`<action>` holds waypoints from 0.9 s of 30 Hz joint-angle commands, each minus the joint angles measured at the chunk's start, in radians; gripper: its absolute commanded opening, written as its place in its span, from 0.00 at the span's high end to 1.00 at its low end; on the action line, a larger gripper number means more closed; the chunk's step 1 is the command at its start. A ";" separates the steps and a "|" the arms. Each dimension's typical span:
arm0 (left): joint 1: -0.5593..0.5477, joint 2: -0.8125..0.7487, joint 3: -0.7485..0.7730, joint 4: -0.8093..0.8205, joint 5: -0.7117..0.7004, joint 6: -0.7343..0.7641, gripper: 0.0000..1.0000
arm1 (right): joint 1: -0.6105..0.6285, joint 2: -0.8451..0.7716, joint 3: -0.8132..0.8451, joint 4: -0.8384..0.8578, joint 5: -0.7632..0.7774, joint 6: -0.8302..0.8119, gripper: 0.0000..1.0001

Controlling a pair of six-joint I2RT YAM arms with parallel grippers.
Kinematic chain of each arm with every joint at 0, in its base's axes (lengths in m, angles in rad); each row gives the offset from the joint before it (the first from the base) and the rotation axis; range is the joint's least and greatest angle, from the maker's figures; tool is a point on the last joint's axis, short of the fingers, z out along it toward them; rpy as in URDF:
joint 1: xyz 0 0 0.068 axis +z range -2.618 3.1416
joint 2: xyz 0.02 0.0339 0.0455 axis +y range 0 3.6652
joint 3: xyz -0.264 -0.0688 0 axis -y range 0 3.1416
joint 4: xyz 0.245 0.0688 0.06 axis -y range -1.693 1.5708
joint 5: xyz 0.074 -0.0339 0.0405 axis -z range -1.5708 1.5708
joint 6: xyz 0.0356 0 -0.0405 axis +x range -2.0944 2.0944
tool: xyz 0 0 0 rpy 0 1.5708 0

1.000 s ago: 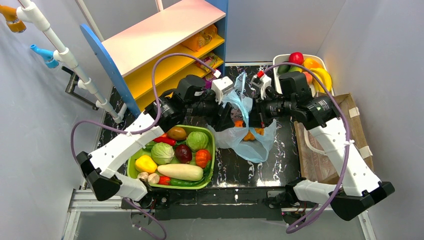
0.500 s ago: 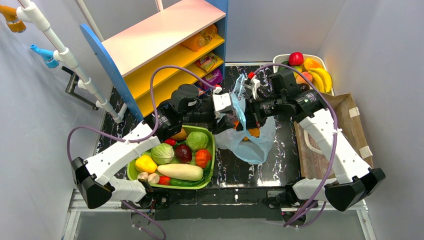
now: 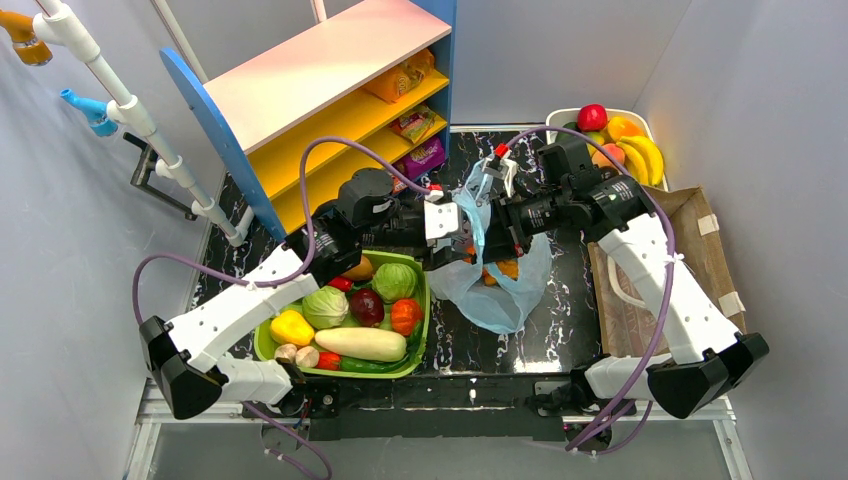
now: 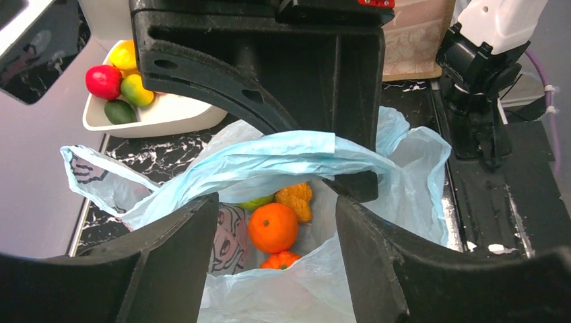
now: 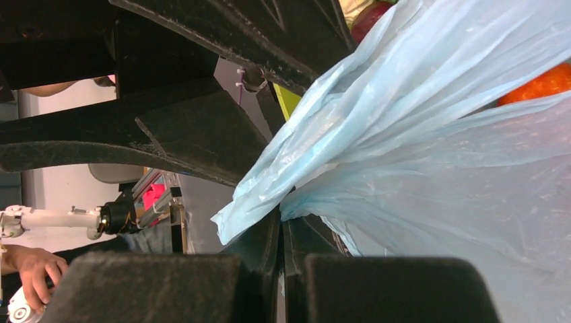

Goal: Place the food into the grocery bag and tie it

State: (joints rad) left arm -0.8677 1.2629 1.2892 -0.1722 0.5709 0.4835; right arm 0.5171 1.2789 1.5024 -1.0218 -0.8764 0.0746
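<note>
Black fingers of the right gripper (image 5: pixel 281 227) were clenched on a gathered twist of the pale blue grocery bag (image 5: pixel 404 134), whose plastic fanned away toward 2 o'clock. The left gripper (image 4: pixel 276 202) stood spread wide, grasping nothing, with a band of the bag stretched across at its 12 o'clock.

Food already lay inside, so the tying step looked to be in hand. Next, the left fingers would likely need to close on the free handle so the two could be crossed.

The left wrist view showed the orange fruit (image 4: pixel 273 227) whole, low in the bag. The right wrist view caught only an orange sliver. The overhead view alone placed the bag mid-table, with a green basket (image 3: pixel 427 310) at its 9 o'clock.
</note>
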 commanded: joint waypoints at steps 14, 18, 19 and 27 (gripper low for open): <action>-0.018 0.033 -0.028 0.200 0.062 -0.027 0.40 | -0.005 0.004 0.036 0.039 -0.143 0.043 0.99; -0.018 0.025 -0.052 0.281 0.072 -0.085 0.36 | -0.006 0.005 0.031 0.050 -0.170 0.047 0.99; -0.018 0.024 -0.055 0.294 0.076 -0.097 0.35 | -0.007 0.005 0.028 0.057 -0.180 0.053 0.99; -0.018 0.019 -0.088 0.397 0.105 -0.191 0.39 | -0.015 0.013 0.010 0.087 -0.226 0.069 0.99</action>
State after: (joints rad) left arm -0.8700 1.3163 1.2083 0.1169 0.6125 0.3622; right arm 0.5053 1.2804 1.5040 -1.0172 -1.0657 0.1356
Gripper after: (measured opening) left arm 0.638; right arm 0.039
